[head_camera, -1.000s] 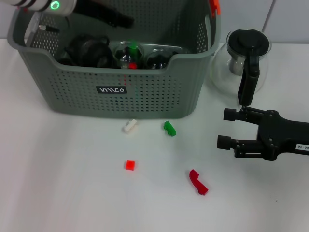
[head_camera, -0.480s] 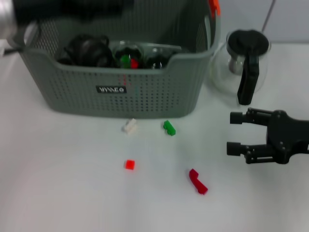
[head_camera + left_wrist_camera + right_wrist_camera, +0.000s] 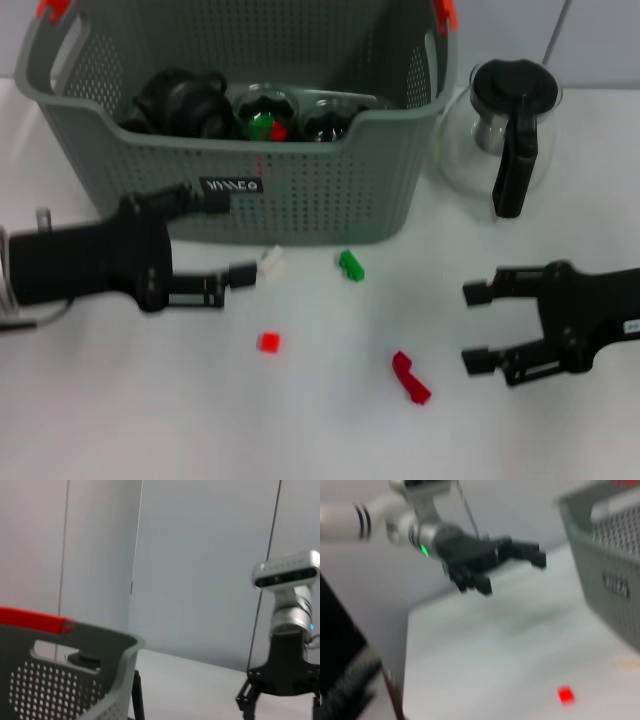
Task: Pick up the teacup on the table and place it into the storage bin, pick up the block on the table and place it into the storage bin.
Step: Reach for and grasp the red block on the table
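The grey-green storage bin (image 3: 320, 190) stands at the back of the table, with a black object and clear glassware (image 3: 265, 120) inside it. I cannot tell whether any of that glassware is the teacup. Several small blocks lie in front of the bin: white (image 3: 270, 260), green (image 3: 350, 265), red (image 3: 268, 342) and dark red (image 3: 410, 378). My left gripper (image 3: 228, 238) is open, above the table just left of the white block. My right gripper (image 3: 472, 326) is open too, right of the dark red block. The right wrist view shows the left gripper (image 3: 515, 572), the red block (image 3: 565, 694) and the bin (image 3: 610, 570).
A glass pot with a black handle and lid (image 3: 505, 130) stands right of the bin, behind my right arm. The bin's rim with an orange-red clip (image 3: 35, 620) fills the corner of the left wrist view, with the right gripper (image 3: 280, 705) beyond it.
My left arm has moved across from above the bin to above the table in front of it, near the white block. My right gripper has shifted nearer the front edge.
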Robot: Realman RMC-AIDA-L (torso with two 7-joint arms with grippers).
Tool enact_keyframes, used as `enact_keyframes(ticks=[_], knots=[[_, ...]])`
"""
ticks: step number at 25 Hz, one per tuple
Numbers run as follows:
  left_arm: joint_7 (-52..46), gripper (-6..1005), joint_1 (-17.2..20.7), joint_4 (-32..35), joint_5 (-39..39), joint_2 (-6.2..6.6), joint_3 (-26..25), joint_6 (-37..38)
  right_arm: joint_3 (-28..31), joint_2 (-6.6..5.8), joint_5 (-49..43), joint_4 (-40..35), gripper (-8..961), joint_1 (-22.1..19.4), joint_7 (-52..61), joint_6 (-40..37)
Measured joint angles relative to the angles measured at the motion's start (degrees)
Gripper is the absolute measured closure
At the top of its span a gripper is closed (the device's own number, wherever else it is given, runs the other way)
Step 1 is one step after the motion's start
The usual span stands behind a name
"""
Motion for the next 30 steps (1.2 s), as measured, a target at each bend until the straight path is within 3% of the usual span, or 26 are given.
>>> enact_keyframes(ticks=[4,10,16,22,30], knots=[[0.1,63,0.6,0.0,0.5,-0.26,0.0,0.1,-2.6,0.83,-4.3,-7.6,12,3.5,6.9,-0.1],[0.1,63,1.8,0.3,0.5,-0.42,-0.1,0.0,-9.4,0.54,-12.1,-13.4,13,11.9,15.1,0.0],[0.2,63,2.2,0.5,0.1,-1.50,-1.8,0.0,-17.9,3.01,-22.7,-13.6,13,19.3,17.8,1.6],[0.2,63,2.2,0.6,0.1,-2.16,-2.5,-0.2,-33.7,3.32,-20.0,-13.8,12,20.8,23.4,6.8],[0.2,63,1.8,0.6,0.0,-2.56,-3.1,-0.3,-46.3,3.59,-14.6,-11.0,12,20.5,25.7,12.5]])
